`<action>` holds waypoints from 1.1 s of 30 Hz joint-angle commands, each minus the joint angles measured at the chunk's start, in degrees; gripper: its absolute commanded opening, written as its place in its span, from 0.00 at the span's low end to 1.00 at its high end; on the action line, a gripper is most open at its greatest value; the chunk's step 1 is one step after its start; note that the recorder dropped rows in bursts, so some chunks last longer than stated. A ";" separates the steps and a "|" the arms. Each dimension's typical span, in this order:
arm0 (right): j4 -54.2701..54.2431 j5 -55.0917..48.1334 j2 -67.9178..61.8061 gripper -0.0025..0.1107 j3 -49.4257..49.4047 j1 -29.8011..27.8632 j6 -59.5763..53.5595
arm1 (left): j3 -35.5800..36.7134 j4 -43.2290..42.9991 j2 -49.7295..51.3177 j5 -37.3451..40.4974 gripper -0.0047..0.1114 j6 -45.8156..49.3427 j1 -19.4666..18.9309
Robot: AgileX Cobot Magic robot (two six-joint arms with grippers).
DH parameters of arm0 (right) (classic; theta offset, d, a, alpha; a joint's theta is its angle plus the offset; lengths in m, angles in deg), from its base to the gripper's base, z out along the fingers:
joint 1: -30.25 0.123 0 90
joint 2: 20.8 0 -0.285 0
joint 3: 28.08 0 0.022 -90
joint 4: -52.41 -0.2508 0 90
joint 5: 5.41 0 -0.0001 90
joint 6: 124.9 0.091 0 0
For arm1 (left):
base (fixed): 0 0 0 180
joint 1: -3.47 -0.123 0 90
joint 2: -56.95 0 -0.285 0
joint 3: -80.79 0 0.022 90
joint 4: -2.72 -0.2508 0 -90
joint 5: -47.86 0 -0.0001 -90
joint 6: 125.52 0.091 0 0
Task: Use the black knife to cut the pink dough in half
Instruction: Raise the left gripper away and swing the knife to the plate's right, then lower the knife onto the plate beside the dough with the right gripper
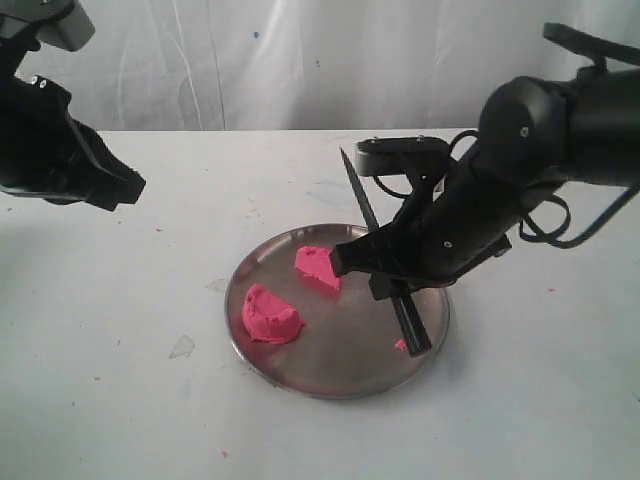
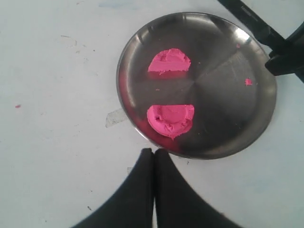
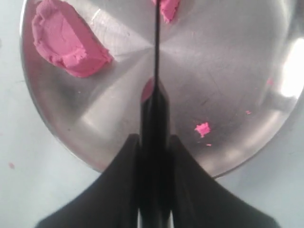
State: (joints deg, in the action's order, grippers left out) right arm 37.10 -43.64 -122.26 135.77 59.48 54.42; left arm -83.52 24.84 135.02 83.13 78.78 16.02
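Over the steel plate [image 1: 300, 375] the right gripper [image 1: 395, 270] reaches in low, clamped on the black knife [image 1: 362, 205], its blade slanting up and away, while two pink dough halves [image 1: 270, 315] lie apart and the left gripper [image 2: 153, 154] hangs closed.

Both arms are matte black all over, with bulky rounded housings dotted by small pale screws. The right arm [image 1: 530, 180] trails looped black cables beside its wrist. The left arm [image 1: 55, 150] ends in a blunt wedge, and its fingers [image 2: 142, 190] are smooth, tapered black blades
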 commanded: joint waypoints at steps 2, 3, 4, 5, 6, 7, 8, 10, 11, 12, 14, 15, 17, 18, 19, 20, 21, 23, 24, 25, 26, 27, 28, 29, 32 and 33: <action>-13.09 10.90 3.53 0.02 -7.15 -1.64 -2.79 | 2.88 4.56 -4.22 -0.31 0.04 -0.49 0.14; -15.60 12.34 3.99 0.02 -8.60 -1.79 -2.92 | 3.12 5.25 -4.91 -0.31 0.04 -0.49 0.14; -18.27 14.18 4.44 0.02 -10.12 -1.79 -3.37 | 3.53 6.18 -5.55 -0.14 0.04 -0.49 0.14; -21.24 15.98 4.86 0.02 -11.71 -1.79 -4.00 | 3.83 6.87 -6.10 -0.06 0.04 -0.49 0.14; -23.86 17.39 5.14 0.02 -12.98 -1.79 -4.84 | 4.25 7.48 -6.74 -0.06 0.04 -0.49 0.14; -27.46 18.91 5.47 0.02 -14.49 -1.79 -6.65 | 4.84 8.28 -7.28 0.00 0.04 -0.49 0.14; -31.42 19.76 5.61 0.02 -15.76 -1.79 -9.60 | 5.15 9.03 -7.75 0.00 0.04 -0.49 0.14; -38.36 20.19 5.77 0.02 -17.55 -1.79 -16.88 | 5.67 9.44 -8.32 0.11 0.04 -0.49 0.14; -41.60 20.33 5.77 0.02 -18.31 -1.79 -20.22 | 5.67 9.44 -8.32 0.41 0.04 -0.49 0.14; -44.53 20.23 5.77 0.02 -18.83 -1.79 -22.60 | 5.67 9.66 -8.46 0.55 0.04 -0.49 0.14; -49.27 19.95 5.77 0.02 -19.25 -1.79 -27.15 | 5.67 10.09 -8.46 0.95 0.04 -0.62 0.14; -51.70 19.08 6.06 0.02 -19.25 -1.79 -30.27 | 5.67 10.21 -8.46 1.41 0.04 -0.34 0.14; -52.32 19.47 7.11 0.02 -19.25 -1.79 -31.50 | 5.67 10.21 -8.46 1.41 0.04 -0.23 0.14; -52.32 19.73 7.61 0.02 -19.25 -1.79 -31.50 | 5.67 10.21 -8.46 1.29 0.04 -0.22 0.14; -52.32 20.29 8.50 0.02 -19.25 -1.79 -31.61 | 5.67 10.21 -8.46 1.29 0.04 -0.12 0.14; -52.32 20.58 9.01 0.02 -19.25 -1.79 -31.59 | 5.67 10.21 -8.46 1.29 0.04 -0.12 0.14; -52.32 20.73 9.97 0.02 -19.25 -1.79 -31.59 | 5.67 10.21 -8.46 1.29 0.04 -0.12 0.14; -52.32 20.73 11.33 0.02 -19.25 -1.79 -32.27 | 5.67 10.21 -8.46 1.29 0.04 -0.12 0.14; -52.21 21.20 12.03 0.02 -19.25 -1.79 -32.38 | 5.67 10.21 -8.46 1.29 0.04 -0.12 0.14; -52.21 21.52 12.22 0.02 -19.25 -1.79 -32.66 | 5.67 10.21 -8.46 1.29 0.04 -0.12 0.14; -52.21 21.77 12.28 0.02 -19.25 -1.79 -32.67 | 5.67 10.21 -8.46 1.29 0.04 -0.12 0.14; -52.46 21.88 12.28 0.02 -19.25 -1.91 -33.36 | 5.67 10.21 -8.46 1.29 0.04 -0.12 0.14; -53.88 22.12 12.28 0.02 -19.64 -2.78 -35.94 | 5.67 10.21 -8.46 1.29 0.04 -0.12 0.14; -55.98 22.21 12.28 0.02 -20.35 -3.67 -37.78 | 5.67 10.21 -8.46 1.29 0.04 -0.12 0.14; -75.12 18.94 12.28 0.02 -23.49 -7.06 -54.97 | 5.67 10.21 -8.46 1.19 0.04 -0.13 0.14; -83.53 15.43 12.28 0.02 -24.59 -8.21 -63.27 | 5.67 10.21 -8.46 1.19 0.04 -0.13 0.14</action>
State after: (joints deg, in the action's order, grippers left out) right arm -29.32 -23.53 -110.38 113.31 53.94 7.05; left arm -78.12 34.06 127.17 83.51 78.67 16.02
